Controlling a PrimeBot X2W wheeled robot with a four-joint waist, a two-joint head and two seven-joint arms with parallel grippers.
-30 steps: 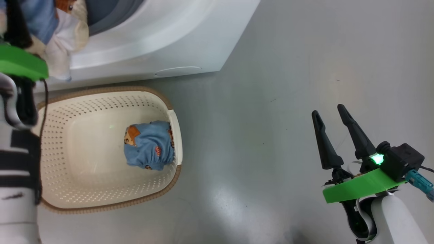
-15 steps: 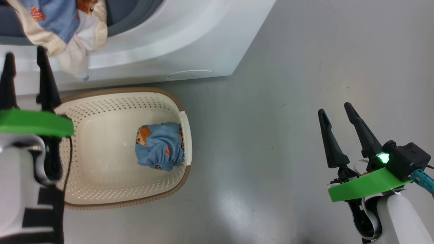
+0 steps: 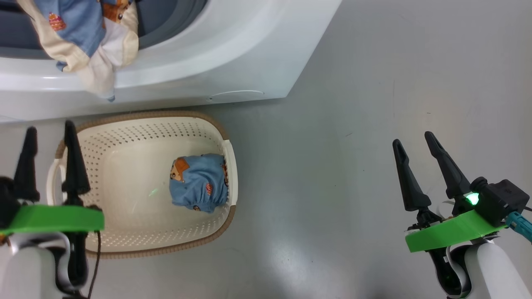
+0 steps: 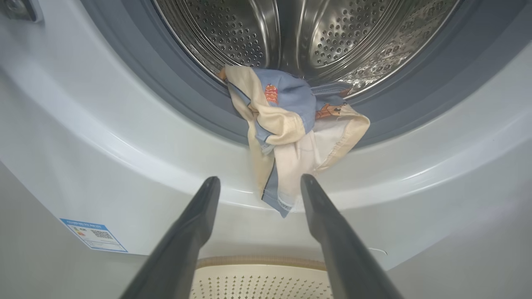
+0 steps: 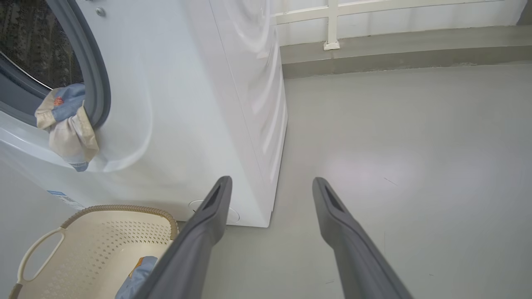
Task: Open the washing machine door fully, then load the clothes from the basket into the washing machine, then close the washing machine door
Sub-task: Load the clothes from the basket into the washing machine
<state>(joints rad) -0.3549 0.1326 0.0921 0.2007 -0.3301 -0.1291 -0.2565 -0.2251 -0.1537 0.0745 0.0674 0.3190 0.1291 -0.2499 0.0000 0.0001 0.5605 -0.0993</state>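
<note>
1. Blue denim clothes with orange bear faces and cream lining: one piece (image 3: 89, 37) hangs over the grey rubber ring (image 4: 187, 99) of the big white washing machine (image 3: 232, 62). Part of it lies in the shiny steel drum (image 4: 249, 33) and part hangs down the front.
2. A second piece (image 3: 199, 182) lies in the small cream plastic basket with a brown rim (image 3: 166, 115), on the grey floor (image 3: 332, 187) right in front of the washing machine.
3. The left claw (image 3: 50, 128) is spread wide and holds nothing, low in front of the washing machine.
4. The right claw (image 3: 413, 139) is spread wide and empty, well away from the washing machine's corner.
</note>
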